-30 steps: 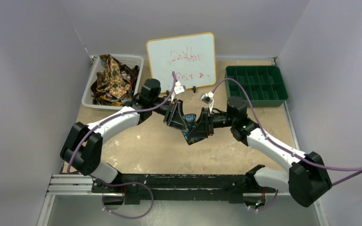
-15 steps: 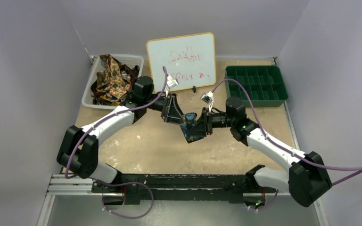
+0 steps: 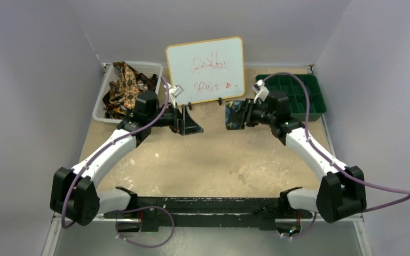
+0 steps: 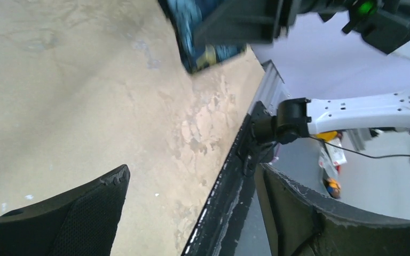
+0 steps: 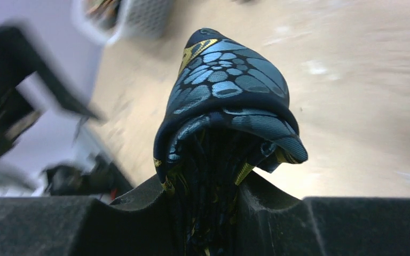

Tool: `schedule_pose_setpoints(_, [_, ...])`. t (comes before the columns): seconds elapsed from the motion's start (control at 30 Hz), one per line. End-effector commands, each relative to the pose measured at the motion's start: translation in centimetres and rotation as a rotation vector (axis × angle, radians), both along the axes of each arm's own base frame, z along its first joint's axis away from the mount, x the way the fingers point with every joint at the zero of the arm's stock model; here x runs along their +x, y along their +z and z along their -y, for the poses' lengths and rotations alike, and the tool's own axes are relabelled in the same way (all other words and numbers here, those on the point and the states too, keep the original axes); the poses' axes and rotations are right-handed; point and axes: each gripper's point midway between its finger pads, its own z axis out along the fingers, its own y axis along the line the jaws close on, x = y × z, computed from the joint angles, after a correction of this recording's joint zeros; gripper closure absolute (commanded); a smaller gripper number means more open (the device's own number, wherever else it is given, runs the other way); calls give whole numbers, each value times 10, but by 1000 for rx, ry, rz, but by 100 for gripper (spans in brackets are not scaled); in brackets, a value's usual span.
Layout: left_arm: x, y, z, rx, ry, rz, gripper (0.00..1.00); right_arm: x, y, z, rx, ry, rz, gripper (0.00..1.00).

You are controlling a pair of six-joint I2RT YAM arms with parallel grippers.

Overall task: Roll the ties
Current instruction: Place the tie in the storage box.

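A dark navy tie [image 5: 227, 90] with blue and gold print is rolled into a tight bundle, and my right gripper [image 5: 213, 213] is shut on it. From above, the right gripper [image 3: 241, 116] holds that roll [image 3: 233, 110] off the table, just below the whiteboard's right corner. My left gripper [image 3: 191, 126] stands open and holds nothing, a short way left of the roll. The left wrist view shows its fingers [image 4: 85, 213] spread wide over bare table, with the navy tie [image 4: 189, 24] close by at the top. More ties [image 3: 125, 88], brown, gold and red, lie heaped in the white basket [image 3: 99, 109].
A whiteboard [image 3: 205, 69] leans upright at the back centre. A green compartment tray [image 3: 299, 104] sits at the back right, just behind my right wrist. The white basket stands at the back left. The black frame rail [image 3: 203, 205] runs along the near edge.
My left gripper opened, let go of the tie and drew back to the left. My right arm carried the rolled navy tie back to the right, toward the green tray.
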Motion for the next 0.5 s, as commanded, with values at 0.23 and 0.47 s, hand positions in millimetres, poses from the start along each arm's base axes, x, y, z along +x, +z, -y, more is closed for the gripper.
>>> schedule_pose_setpoints(0.23, [-9,-2,-33,129,151,101,9,118,-9,119,-507,-574,-67,100])
schedule_pose_setpoints(0.47, [-16,-6,-42,182,148,133,9,147,-11,162,-693,-706,-95,100])
